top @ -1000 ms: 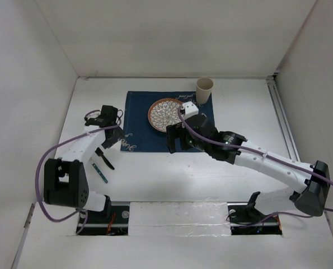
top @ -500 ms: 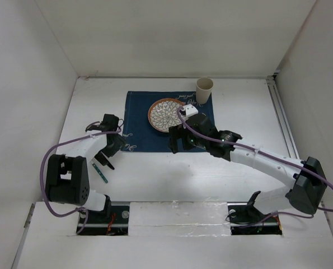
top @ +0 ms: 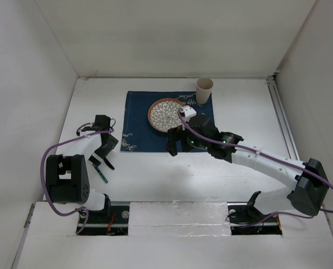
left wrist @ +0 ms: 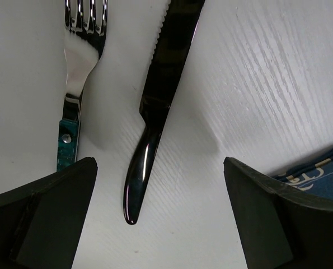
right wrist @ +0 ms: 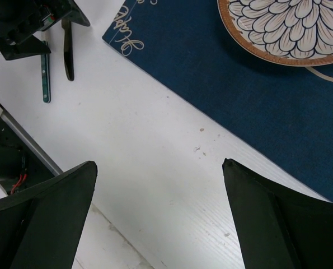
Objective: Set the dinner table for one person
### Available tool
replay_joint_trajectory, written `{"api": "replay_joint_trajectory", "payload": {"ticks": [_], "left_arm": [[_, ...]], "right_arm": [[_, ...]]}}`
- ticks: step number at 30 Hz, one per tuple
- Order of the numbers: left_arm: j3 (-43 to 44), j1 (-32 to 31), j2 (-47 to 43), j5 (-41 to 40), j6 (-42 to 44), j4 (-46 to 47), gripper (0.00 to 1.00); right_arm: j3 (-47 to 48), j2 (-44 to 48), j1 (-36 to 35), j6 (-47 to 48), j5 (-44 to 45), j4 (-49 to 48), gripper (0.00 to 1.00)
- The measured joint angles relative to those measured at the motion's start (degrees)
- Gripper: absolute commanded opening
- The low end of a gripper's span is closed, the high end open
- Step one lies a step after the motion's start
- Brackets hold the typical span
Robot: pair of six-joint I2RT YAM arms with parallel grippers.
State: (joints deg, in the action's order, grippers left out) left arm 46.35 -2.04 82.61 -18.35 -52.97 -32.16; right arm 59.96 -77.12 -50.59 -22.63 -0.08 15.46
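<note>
The white surface [top: 242, 109] lies under both pairs of fingers and carries everything we see. Our left fingers [left wrist: 159, 179] are spread wide above it with nothing in their grip. Between them a dark knife [left wrist: 160, 84] lies flat on the surface, its handle tip nearest the fingers and its serrated blade pointing away. Just beside it, toward the left-hand finger, a fork [left wrist: 79, 61] with a teal handle lies with its tines pointing the same way. We see a strip of bare surface between the two.

By the right-hand finger of that pair, a corner of the dark blue placemat [top: 137, 120] shows. Our right fingers [right wrist: 159, 179] are also wide apart and empty, over bare surface just off the placemat's edge. Ahead of their tips the placemat carries a flower-patterned plate [right wrist: 284, 28] with a brown rim. Well beyond them, a paper cup [top: 205, 88] stands upright at the placemat's far corner.
</note>
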Motion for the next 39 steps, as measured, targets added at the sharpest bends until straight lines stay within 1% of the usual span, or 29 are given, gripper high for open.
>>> {"api": "replay_joint_trajectory", "payload": {"ticks": [1, 3, 5, 6, 8, 9, 10, 12, 14, 18, 19, 21, 23, 24, 27, 32, 35, 39], "left_arm": [[0.0, 0.2, 0.1, -0.2, 0.2, 0.3, 0.93], [0.0, 0.7, 1.1, -0.5, 0.7, 0.9, 0.86], [0.0, 1.4, 2.5, -0.6, 1.3, 1.6, 0.86], [0.0, 1.5, 3.2, -0.5, 1.5, 1.9, 0.77], [0.2, 1.8, 3.7, -0.7, 1.8, 3.1, 0.76], [0.2, 1.8, 3.9, -0.7, 1.9, 3.7, 0.71], [0.2, 1.8, 4.0, -0.6, 1.9, 4.2, 0.63], [0.2, 1.8, 4.3, -0.5, 2.1, 5.4, 0.58], [0.2, 1.8, 4.3, -0.5, 2.6, 5.9, 0.49], [0.1, 1.8, 4.6, -0.5, 3.4, 6.8, 0.39], [0.1, 1.8, 4.6, -0.5, 3.6, 7.0, 0.29], [0.0, 1.8, 4.7, -0.6, 4.2, 7.6, 0.18], [-0.2, 1.8, 4.8, -0.5, 4.6, 8.9, 0.03], [-0.2, 1.8, 5.0, -0.5, 4.8, 9.7, 0.00], [-0.1, 1.8, 6.3, 0.1, 5.8, 12.4, 0.00], [2.3, 1.5, 8.3, 0.3, 6.3, 14.0, 0.00], [4.1, 0.7, 9.1, 0.2, 6.0, 13.2, 0.00], [5.1, 0.0, 8.2, 0.9, 5.5, 8.3, 0.00]], "right_arm": [[0.0, 0.0, 0.0, 0.0, -0.2, -0.1, 1.00], [0.0, 0.0, 0.0, 0.0, -0.4, -0.3, 1.00], [0.0, 0.0, 0.0, 0.0, -0.4, -0.6, 1.00], [0.0, 0.0, 0.0, 0.0, -0.4, -0.6, 1.00], [0.0, 0.0, 0.0, 0.0, -0.4, -0.6, 1.00], [0.0, 0.0, 0.0, 0.0, -0.4, -0.6, 1.00], [0.0, 0.0, 0.0, 0.0, -0.4, -0.6, 1.00], [0.0, 0.0, 0.0, 0.0, -0.4, -0.6, 1.00], [0.0, 0.0, 0.0, 0.0, -0.4, -0.6, 1.00], [0.0, -0.3, 0.0, 0.0, -0.3, -0.7, 1.00], [0.0, -0.3, 0.0, 0.0, -0.3, -0.7, 1.00], [0.0, -0.3, 0.0, 0.0, -0.2, -0.8, 1.00], [0.0, -0.3, 0.0, 0.0, 0.1, -0.8, 1.00], [0.0, -0.3, 0.0, 0.0, 0.1, -0.8, 1.00], [0.0, -0.3, 0.0, 0.0, 0.2, -0.9, 1.00], [0.0, -0.3, 0.4, 0.0, 0.3, -1.0, 1.00], [0.0, -0.3, 0.7, 0.0, 0.3, -1.0, 1.00], [-0.2, -0.4, 1.5, 0.0, 0.3, -1.1, 1.00]]}}
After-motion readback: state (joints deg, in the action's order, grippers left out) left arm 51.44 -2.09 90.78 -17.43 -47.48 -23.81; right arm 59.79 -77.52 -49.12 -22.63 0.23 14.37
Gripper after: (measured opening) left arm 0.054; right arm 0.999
